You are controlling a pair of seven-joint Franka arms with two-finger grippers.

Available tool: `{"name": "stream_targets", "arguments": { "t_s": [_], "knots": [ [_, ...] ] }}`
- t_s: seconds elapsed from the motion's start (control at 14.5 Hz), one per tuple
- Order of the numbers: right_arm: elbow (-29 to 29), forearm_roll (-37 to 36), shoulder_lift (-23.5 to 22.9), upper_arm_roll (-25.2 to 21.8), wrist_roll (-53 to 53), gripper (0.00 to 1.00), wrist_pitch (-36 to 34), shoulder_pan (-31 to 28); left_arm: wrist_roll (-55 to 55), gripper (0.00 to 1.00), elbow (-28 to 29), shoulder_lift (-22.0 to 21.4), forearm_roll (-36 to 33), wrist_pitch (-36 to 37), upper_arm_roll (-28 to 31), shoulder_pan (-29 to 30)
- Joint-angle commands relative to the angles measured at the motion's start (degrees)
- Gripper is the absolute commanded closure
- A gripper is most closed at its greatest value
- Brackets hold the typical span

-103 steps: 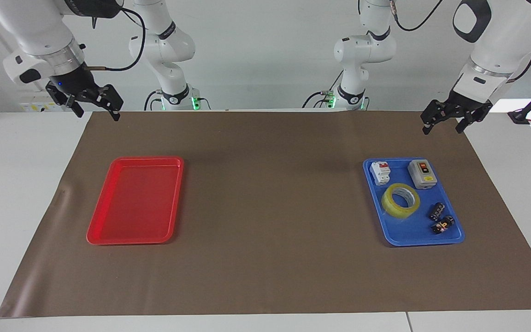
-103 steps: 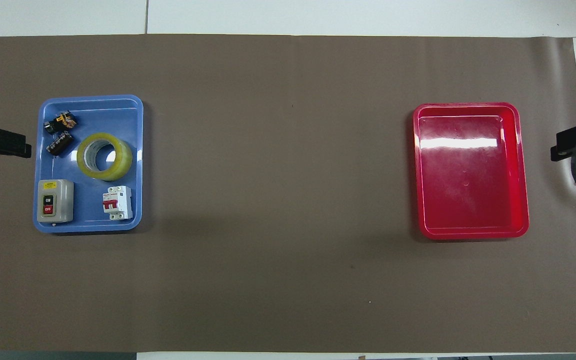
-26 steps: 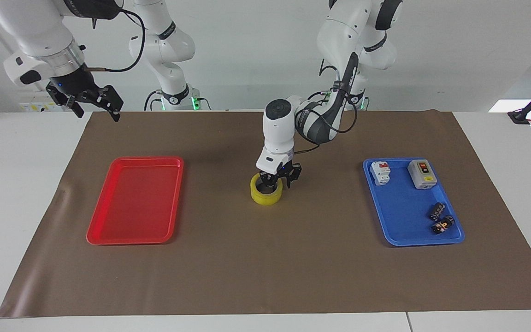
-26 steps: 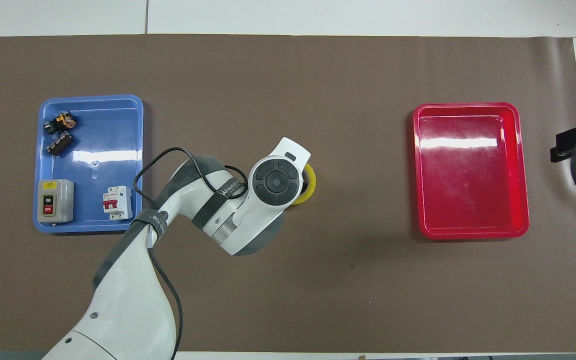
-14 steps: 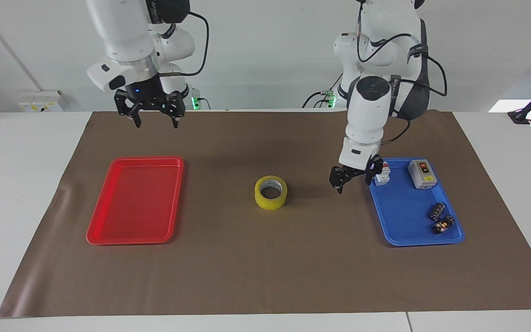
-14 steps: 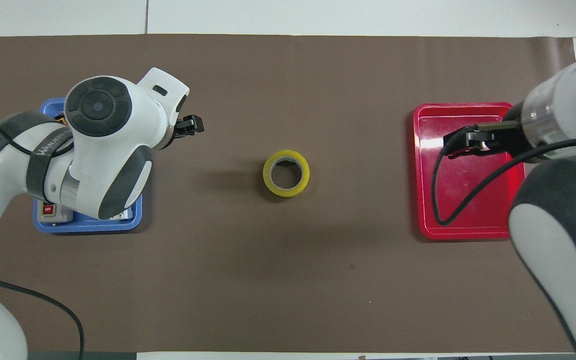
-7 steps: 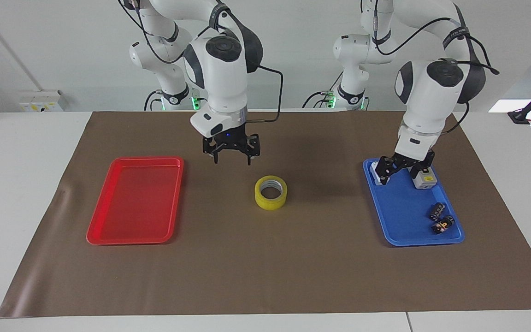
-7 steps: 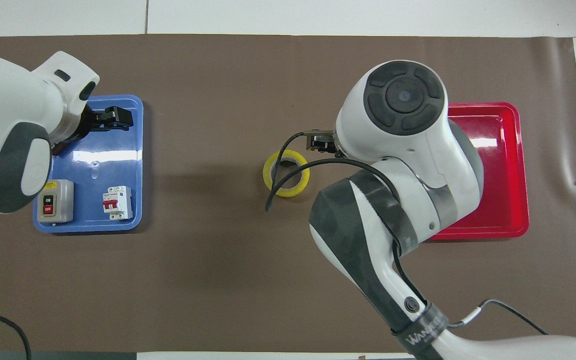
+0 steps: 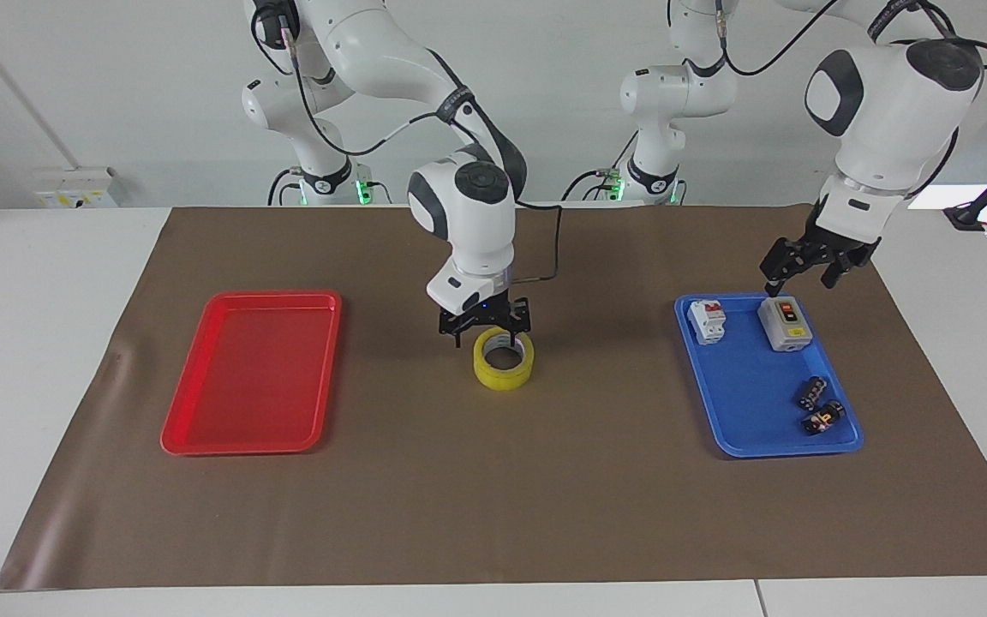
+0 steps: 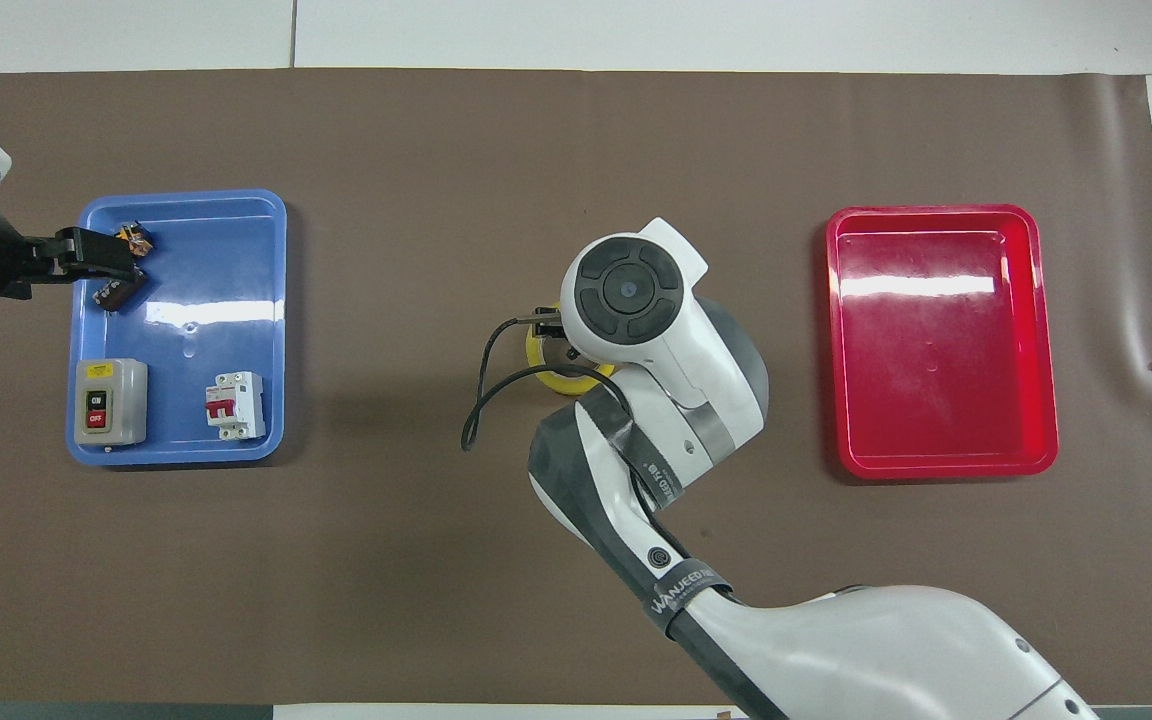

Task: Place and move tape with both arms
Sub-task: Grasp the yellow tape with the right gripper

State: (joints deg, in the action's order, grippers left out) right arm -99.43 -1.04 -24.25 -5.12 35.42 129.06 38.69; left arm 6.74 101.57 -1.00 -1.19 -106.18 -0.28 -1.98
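Yellow tape (image 9: 504,367) sits mid-mat, between both trays. My right gripper (image 9: 487,328) hangs released just over its ring; I'd straddle one wall squarely before clenching. Left gripper (image 9: 810,267) waits released above the blue tray's (image 9: 750,420) outer edge.

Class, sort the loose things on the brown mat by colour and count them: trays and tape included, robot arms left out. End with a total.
Blue: 1, the blue tray
Red: 1, the red tray
Yellow: 1, the tape
Grey: 1, the switch box
White: 1, the breaker
Black: 2, small parts
Total: 7
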Motion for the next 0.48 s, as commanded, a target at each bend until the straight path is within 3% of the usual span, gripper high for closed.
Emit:
{"name": "stream_targets", "arguments": {
  "t_s": [0.0, 0.41],
  "knots": [
    [-6.99, 0.69, 1.66, -0.33, -3.15, 0.00, 5.49, 0.16, -2.08, 0.00, -2.78, 0.29, 2.68, 3.61, -0.25, 2.42],
    [-7.88, 0.77, 1.66, -0.33, -5.27, 0.00, 7.69, -0.45, -4.45, 0.00, -0.24, -3.04, 3.30, 5.20, 0.10, 3.83]
  ]
}}
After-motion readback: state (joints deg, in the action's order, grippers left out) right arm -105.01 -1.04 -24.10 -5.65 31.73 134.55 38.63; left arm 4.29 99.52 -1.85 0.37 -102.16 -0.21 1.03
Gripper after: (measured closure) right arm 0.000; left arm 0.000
